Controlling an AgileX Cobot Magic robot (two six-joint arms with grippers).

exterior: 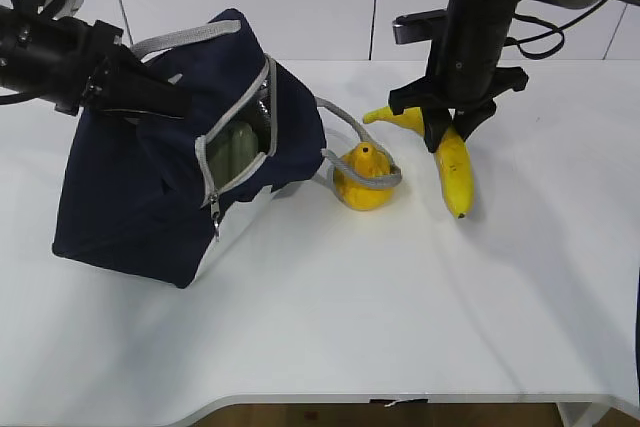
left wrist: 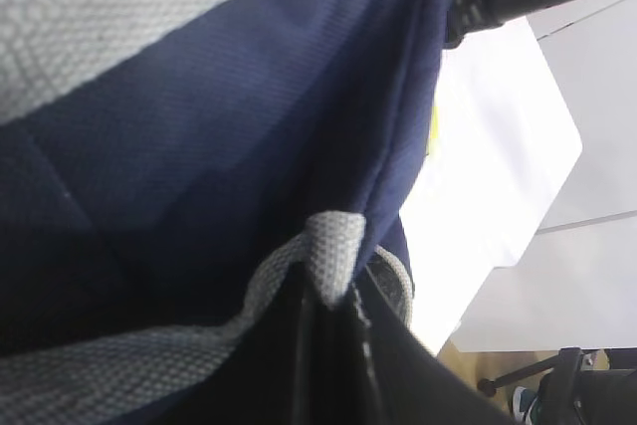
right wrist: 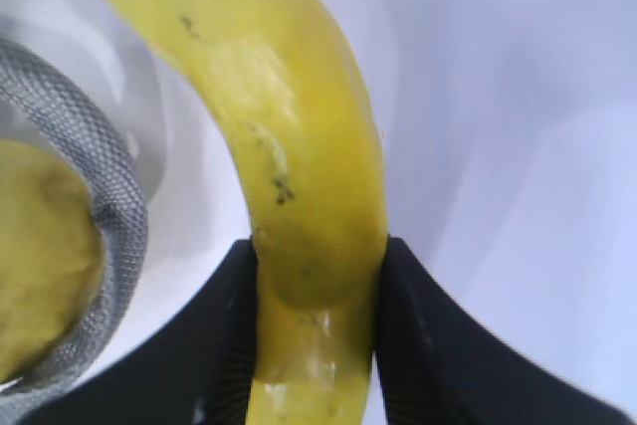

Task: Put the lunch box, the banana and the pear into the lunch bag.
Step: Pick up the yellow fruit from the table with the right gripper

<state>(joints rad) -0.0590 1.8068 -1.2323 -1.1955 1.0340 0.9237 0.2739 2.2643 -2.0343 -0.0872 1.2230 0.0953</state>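
Observation:
The navy lunch bag [exterior: 150,187] stands tilted at the left with its zipper open. The pale green lunch box [exterior: 238,147] shows inside the opening. My left gripper [exterior: 170,102] is shut on the grey-trimmed edge of the bag's opening. The pear [exterior: 362,179] sits on the table right of the bag, with one grey handle [exterior: 350,162] draped over it. My right gripper [exterior: 447,127] is shut on the middle of the banana [exterior: 452,162], low at the table. In the right wrist view the banana [right wrist: 299,126] fills the jaws, and the pear [right wrist: 40,256] is at the left.
The white table [exterior: 400,307] has its front edge near the bottom of the view and a white wall behind it. The right arm [exterior: 480,17] comes down from the top right.

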